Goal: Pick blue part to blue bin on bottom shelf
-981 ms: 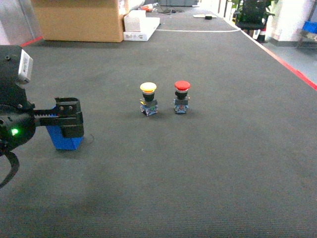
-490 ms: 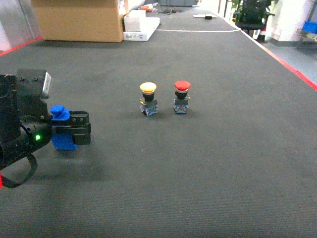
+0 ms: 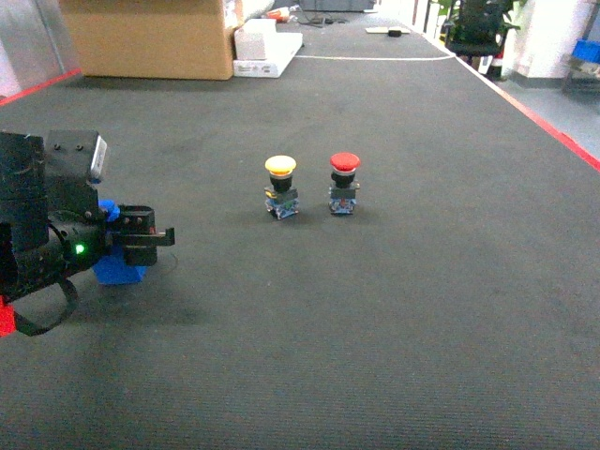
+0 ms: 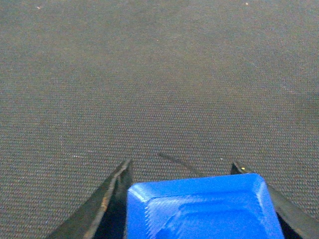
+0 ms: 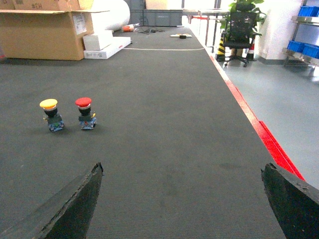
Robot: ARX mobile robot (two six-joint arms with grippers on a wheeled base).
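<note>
The left gripper (image 3: 141, 236) sits at the left edge of the head view, low over the dark carpeted floor (image 3: 375, 309). Its black fingers (image 3: 136, 221) are closed on the blue part (image 3: 114, 267), a blue block whose body shows below and behind the jaws. Whether the part's underside touches the carpet cannot be determined from this view. A green indicator light (image 3: 80, 249) glows on the arm's black housing.

In the left wrist view, the blue part (image 4: 199, 209) fills the lower centre of the frame, flanked closely on both sides by the two dark fingers (image 4: 107, 199), with carpet beyond.

The right gripper (image 5: 182, 204) is spread wide: its two fingers (image 5: 75, 204) appear at the lower corners of the right wrist view with nothing between them.

A yellow-capped push button (image 3: 281, 187) and a red-capped push button (image 3: 344, 184) stand upright just beside each other on the carpet near the centre of the head view, well apart from the held part. A large cardboard box (image 3: 150, 37) and a white box (image 3: 267, 47) rest at the far end of the floor. A red line (image 3: 553, 131) borders the carpet's right edge. Blue bins (image 5: 306, 50) show at far right in the right wrist view; their shelf level cannot be determined.
</note>
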